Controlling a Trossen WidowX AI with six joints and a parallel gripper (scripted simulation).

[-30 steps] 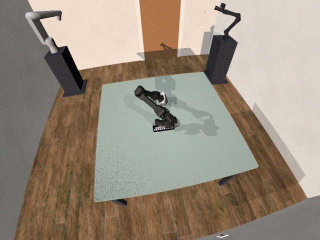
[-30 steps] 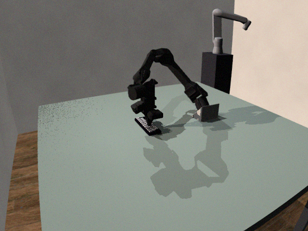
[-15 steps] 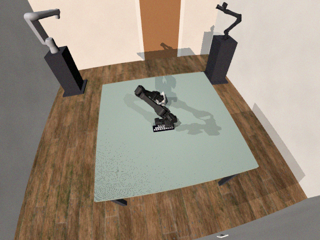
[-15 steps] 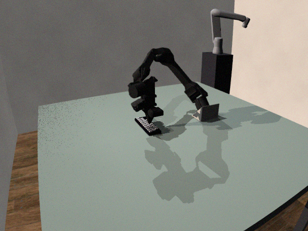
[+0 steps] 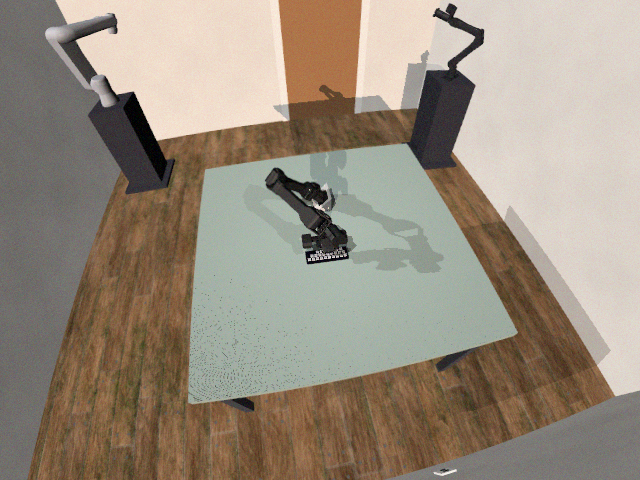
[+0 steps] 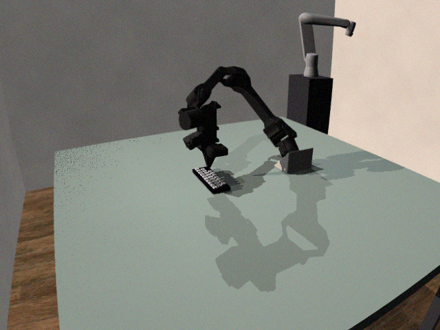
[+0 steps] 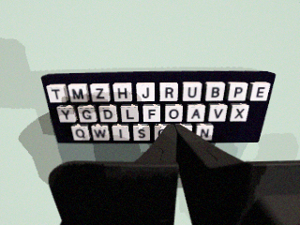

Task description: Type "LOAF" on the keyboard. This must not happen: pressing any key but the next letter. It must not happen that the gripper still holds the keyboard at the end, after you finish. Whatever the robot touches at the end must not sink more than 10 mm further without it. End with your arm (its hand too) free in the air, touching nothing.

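A small black keyboard [image 5: 327, 256] [image 6: 207, 183] [image 7: 261, 127] with white lettered keys lies in the middle of the pale green table [image 5: 320, 330] [image 6: 141, 230]. My gripper [image 6: 207, 163] [image 7: 172, 130] is shut and empty, pointing straight down over the keyboard. In the wrist view its tip sits at the lower edge of the O key [image 7: 173, 112] in the middle row. The L key [image 7: 128, 113] and F key [image 7: 151, 113] lie to the left of it, and the A key [image 7: 196, 112] to the right. The fingers hide part of the bottom row. I cannot tell whether the tip touches a key.
My arm's grey base bracket [image 6: 298, 160] stands on the table behind the keyboard. Two other arms on dark pedestals [image 5: 129, 139] [image 5: 442, 116] stand off the table's far corners; one pedestal also shows in the exterior view [image 6: 309, 101].
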